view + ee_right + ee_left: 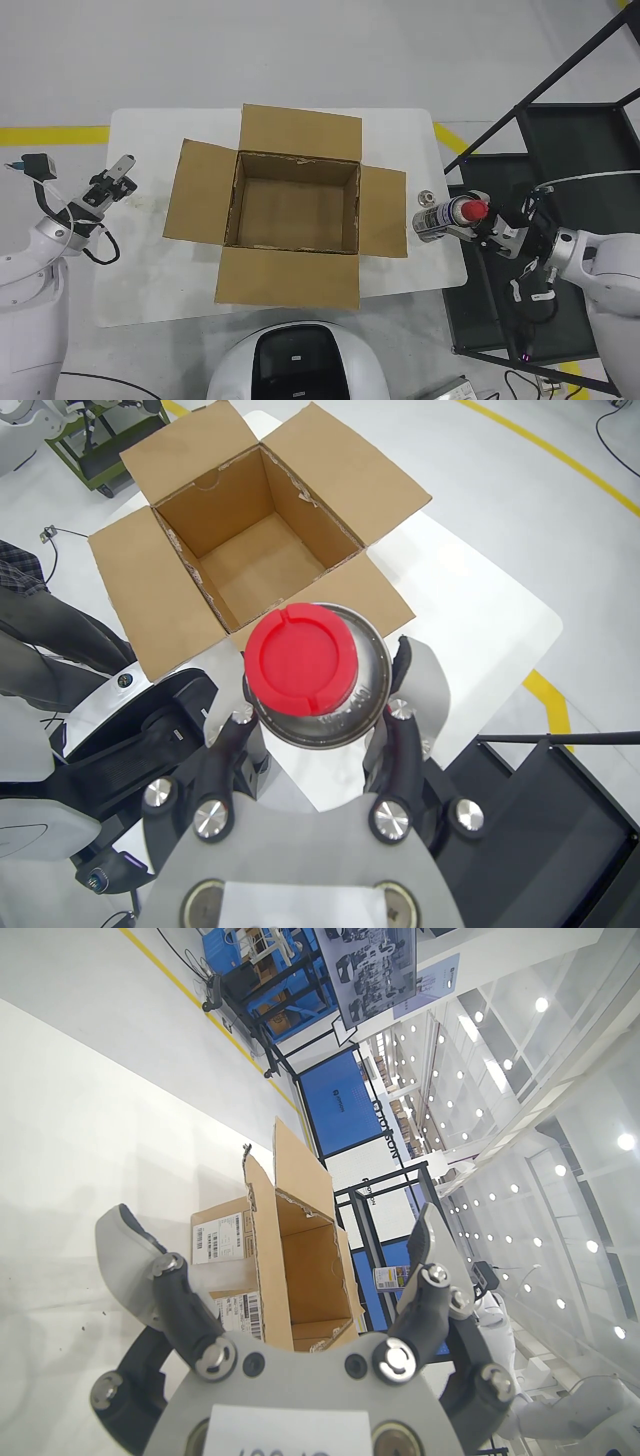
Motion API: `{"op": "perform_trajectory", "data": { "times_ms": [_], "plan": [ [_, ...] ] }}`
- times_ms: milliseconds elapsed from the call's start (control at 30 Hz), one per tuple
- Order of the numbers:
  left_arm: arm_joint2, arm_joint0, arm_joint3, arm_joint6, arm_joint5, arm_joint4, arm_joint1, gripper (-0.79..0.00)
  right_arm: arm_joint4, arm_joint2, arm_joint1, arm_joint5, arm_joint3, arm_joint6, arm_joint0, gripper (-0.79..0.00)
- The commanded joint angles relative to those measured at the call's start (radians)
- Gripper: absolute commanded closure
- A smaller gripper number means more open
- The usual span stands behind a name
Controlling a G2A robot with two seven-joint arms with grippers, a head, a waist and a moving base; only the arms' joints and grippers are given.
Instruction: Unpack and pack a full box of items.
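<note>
Right wrist view: spray can partly covers the right hand.

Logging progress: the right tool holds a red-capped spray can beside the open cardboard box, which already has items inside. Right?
No: the right wrist view shows the cardboard box empty. The right tool does hold the red-capped spray can beside it.

The white table is carrying an open cardboard box (all four flaps spread out), and a small round thing is sitting just beside its right flap.
</note>
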Motion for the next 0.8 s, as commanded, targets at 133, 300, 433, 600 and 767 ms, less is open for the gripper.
{"op": "perform_trajectory", "data": {
  "times_ms": [133, 300, 433, 600, 767],
  "plan": [
    [0.0, 0.0, 0.0, 0.0, 0.0, 0.0, 0.0, -0.785, 0.0, 0.0, 0.0, 0.0, 0.0, 0.0, 0.0, 0.0],
    [0.0, 0.0, 0.0, 0.0, 0.0, 0.0, 0.0, -0.785, 0.0, 0.0, 0.0, 0.0, 0.0, 0.0, 0.0, 0.0],
    [0.0, 0.0, 0.0, 0.0, 0.0, 0.0, 0.0, -0.785, 0.0, 0.0, 0.0, 0.003, -0.003, -0.004, 0.002, 0.0],
    [0.0, 0.0, 0.0, 0.0, 0.0, 0.0, 0.0, -0.785, -0.011, -0.05, 0.015, -0.004, -0.118, 0.048, 0.077, 0.0],
    [0.0, 0.0, 0.0, 0.0, 0.0, 0.0, 0.0, -0.785, 0.02, -0.209, 0.044, 0.027, -0.194, 0.214, 0.231, 0.0]
  ]
}}
